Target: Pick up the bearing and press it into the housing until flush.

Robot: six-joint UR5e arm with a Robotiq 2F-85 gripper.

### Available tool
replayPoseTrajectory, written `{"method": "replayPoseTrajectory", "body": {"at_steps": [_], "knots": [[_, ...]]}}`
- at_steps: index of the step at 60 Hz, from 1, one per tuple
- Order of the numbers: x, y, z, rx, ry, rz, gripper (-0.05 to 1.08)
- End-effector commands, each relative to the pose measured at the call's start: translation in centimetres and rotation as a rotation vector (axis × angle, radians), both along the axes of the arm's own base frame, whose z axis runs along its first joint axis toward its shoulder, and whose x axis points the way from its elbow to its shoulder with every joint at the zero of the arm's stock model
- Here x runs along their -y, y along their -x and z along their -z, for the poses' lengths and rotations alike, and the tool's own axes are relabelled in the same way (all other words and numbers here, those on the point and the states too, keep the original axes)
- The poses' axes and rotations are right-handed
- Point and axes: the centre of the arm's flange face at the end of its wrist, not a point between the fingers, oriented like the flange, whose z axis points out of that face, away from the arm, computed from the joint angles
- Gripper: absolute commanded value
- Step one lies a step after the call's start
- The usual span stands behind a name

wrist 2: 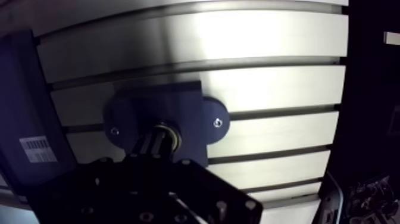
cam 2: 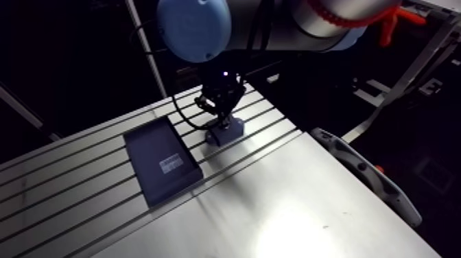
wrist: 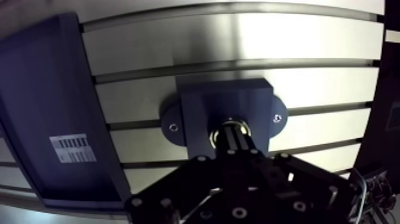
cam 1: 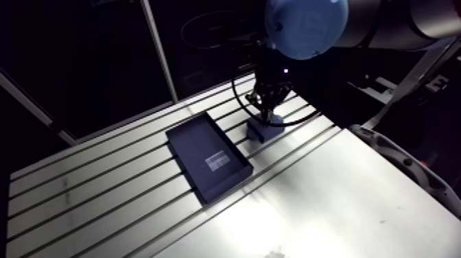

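Here pincer [wrist: 232,132] closed narrow, tips on bearing [wrist: 214,137] in housing [wrist: 223,101]; dark tray [wrist: 41,107] just beside, apart.

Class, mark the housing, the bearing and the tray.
housing [wrist: 223,98]: wrist view, top face of the block.
bearing [wrist: 214,137]: wrist view, bright rim of the ring.
tray [cam 1: 195,144]: arm view, bare floor.
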Motion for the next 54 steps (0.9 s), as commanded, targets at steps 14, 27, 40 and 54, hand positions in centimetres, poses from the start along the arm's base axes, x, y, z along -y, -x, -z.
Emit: {"method": "replayPoseTrajectory", "body": {"at_steps": [14, 27, 40, 54], "knots": [[0.05, 0.04, 0.61, 0.009, 0.006, -0.003, 1.08], [-0.06, 0.07, 0.81, 0.011, 0.008, -0.001, 1.08], [-0.06, 0.06, 0.82, 0.011, 0.008, -0.001, 1.08], [-0.06, 0.07, 0.81, 0.011, 0.008, -0.001, 1.08]]}}
